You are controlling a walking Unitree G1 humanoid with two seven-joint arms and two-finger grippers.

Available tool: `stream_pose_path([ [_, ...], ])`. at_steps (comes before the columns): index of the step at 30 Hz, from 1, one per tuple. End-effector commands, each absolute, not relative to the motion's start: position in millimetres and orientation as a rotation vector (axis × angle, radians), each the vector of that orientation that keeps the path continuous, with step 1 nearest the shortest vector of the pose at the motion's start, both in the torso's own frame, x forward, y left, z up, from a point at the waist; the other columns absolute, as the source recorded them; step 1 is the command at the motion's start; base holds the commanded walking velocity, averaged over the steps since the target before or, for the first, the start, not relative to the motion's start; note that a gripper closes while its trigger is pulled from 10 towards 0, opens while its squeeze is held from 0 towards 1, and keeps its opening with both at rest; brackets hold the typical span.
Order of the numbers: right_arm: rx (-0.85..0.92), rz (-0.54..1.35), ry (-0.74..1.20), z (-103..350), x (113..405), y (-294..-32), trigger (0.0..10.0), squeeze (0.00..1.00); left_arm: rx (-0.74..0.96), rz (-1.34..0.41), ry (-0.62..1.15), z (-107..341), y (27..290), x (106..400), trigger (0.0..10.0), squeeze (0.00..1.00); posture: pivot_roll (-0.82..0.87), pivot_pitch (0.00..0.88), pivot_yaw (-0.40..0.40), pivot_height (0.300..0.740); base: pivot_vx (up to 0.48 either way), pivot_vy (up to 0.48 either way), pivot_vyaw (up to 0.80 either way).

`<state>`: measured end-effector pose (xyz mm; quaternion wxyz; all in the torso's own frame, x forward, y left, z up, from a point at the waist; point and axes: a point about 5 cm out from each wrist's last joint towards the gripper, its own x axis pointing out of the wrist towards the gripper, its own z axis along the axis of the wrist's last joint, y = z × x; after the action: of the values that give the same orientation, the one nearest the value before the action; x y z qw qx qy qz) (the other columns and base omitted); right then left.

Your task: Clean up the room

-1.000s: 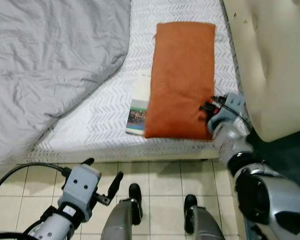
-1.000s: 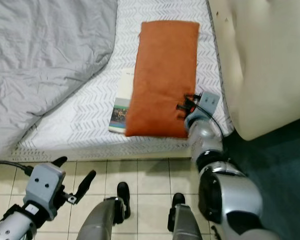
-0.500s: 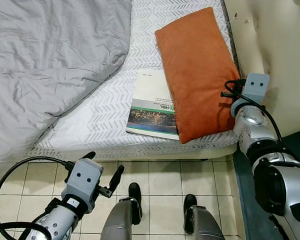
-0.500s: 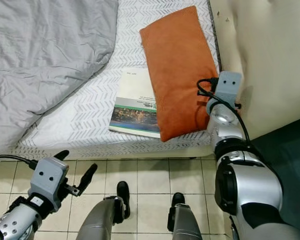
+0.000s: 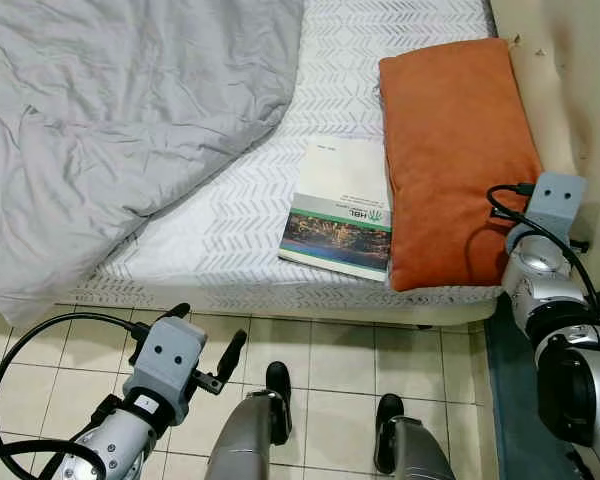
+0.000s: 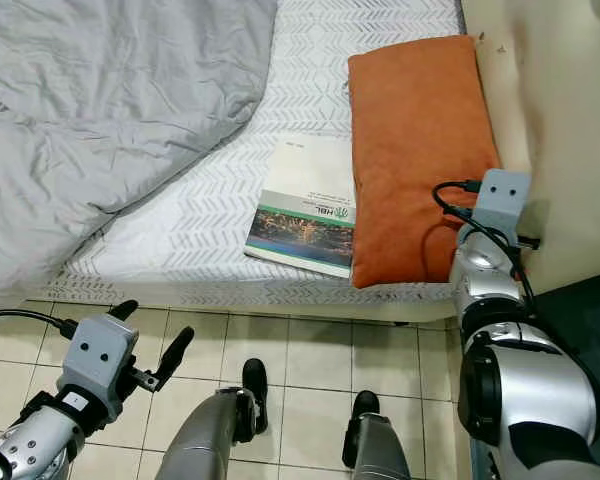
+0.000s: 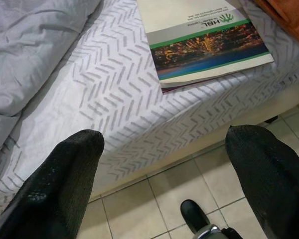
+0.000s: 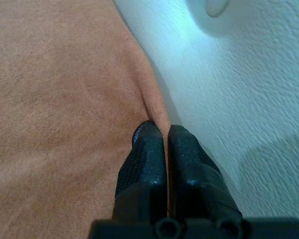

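An orange pillow [image 5: 450, 150] lies lengthwise on the bed, along the cream padded headboard [image 5: 580, 80]. My right gripper [image 8: 165, 137] is shut on the pillow's edge next to the headboard, with a sliver of orange fabric between the fingertips. In the eye views its wrist [image 5: 555, 205] sits at the pillow's near right corner. A book [image 5: 340, 210] with a green-and-city cover lies flat on the sheet, touching the pillow's left side. High over the floor tiles in front of the bed, my left gripper [image 5: 208, 335] is open and holds nothing.
A rumpled grey duvet [image 5: 110, 120] covers the left half of the bed. The white chevron sheet [image 5: 220, 230] is bare between duvet and book. My feet [image 5: 277, 385] stand on beige tiles by the bed edge. Dark teal flooring [image 5: 500, 400] lies at the right.
The right gripper pulled the orange pillow sideways towards the headboard, off the book; the pillow now lies straight and most of the book is uncovered. The view has shifted. The left gripper stays low and open.
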<state>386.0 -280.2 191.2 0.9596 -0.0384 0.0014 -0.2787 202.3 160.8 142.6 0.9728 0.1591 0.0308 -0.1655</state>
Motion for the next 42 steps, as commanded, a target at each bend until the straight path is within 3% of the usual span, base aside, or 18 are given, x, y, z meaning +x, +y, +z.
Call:
stream_pose_path([
  [1,-0.04,-0.725,0.006,187,370,-313,0.0,0.0,0.328,-0.338,0.103,133,163,199,10.0,0.0,0.1,0.518,0.054,0.74,0.0,0.0,0.0],
  [4,0.116,-0.718,0.013,180,370,-308,0.0,0.0,0.332,-0.34,0.105,132,163,199,10.0,0.0,0.09,0.514,0.052,0.74,0.0,0.0,0.0],
  [5,0.258,-0.68,0.028,171,373,-298,0.0,0.0,0.336,-0.341,0.107,131,164,199,10.0,0.0,0.09,0.513,0.051,0.74,0.0,0.0,0.0],
  [13,0.377,-0.568,0.102,153,381,-266,0.0,0.0,0.335,-0.334,0.1,132,164,201,10.0,0.0,0.1,0.506,0.049,0.74,0.0,0.0,0.0],
  [14,0.358,-0.541,0.123,151,382,-261,2.9,0.0,0.336,-0.331,0.099,132,165,201,10.0,0.0,0.1,0.505,0.048,0.74,0.0,0.0,0.0],
  [16,0.354,-0.536,0.127,150,382,-260,2.9,0.0,0.336,-0.331,0.099,131,165,201,10.0,0.0,0.11,0.506,0.047,0.74,0.0,0.0,0.0],
  [17,0.34,-0.522,0.114,152,383,-259,10.0,0.0,0.337,-0.33,0.1,131,165,201,10.0,0.0,0.11,0.506,0.047,0.74,0.0,0.0,0.0],
  [18,0.321,-0.5,0.092,157,386,-257,10.0,1.0,0.337,-0.328,0.099,131,165,201,10.0,0.0,0.11,0.502,0.046,0.74,0.0,0.0,0.0],
  [23,0.046,-0.415,-0.072,194,397,-247,10.0,1.0,0.337,-0.324,0.092,131,165,202,10.0,0.0,0.09,0.492,0.036,0.74,0.0,0.0,0.0],
  [30,-0.035,-0.437,-0.142,209,398,-249,10.0,1.0,0.337,-0.324,0.088,128,163,207,10.0,0.0,0.09,0.482,0.029,0.74,0.0,0.0,0.0],
  [35,-0.042,-0.353,-0.209,210,398,-237,10.0,1.0,0.312,-0.276,0.09,121,163,219,10.0,0.0,0.06,0.378,0.002,0.74,0.0,0.0,0.0],
  [39,0.035,-0.29,-0.149,178,391,-226,10.0,1.0,0.304,-0.258,0.103,111,162,233,10.0,0.0,0.03,0.278,-0.012,0.74,0.0,0.0,0.0],
  [41,0.061,-0.268,-0.089,139,372,-224,10.0,1.0,0.298,-0.237,0.108,106,163,246,10.0,0.0,0.0,0.176,-0.011,0.74,0.0,0.0,0.0],
  [42,0.061,-0.268,-0.089,139,372,-224,10.0,1.0,0.298,-0.237,0.108,106,163,246,10.0,0.0,0.0,0.176,-0.011,0.74,0.0,0.0,0.0],
])
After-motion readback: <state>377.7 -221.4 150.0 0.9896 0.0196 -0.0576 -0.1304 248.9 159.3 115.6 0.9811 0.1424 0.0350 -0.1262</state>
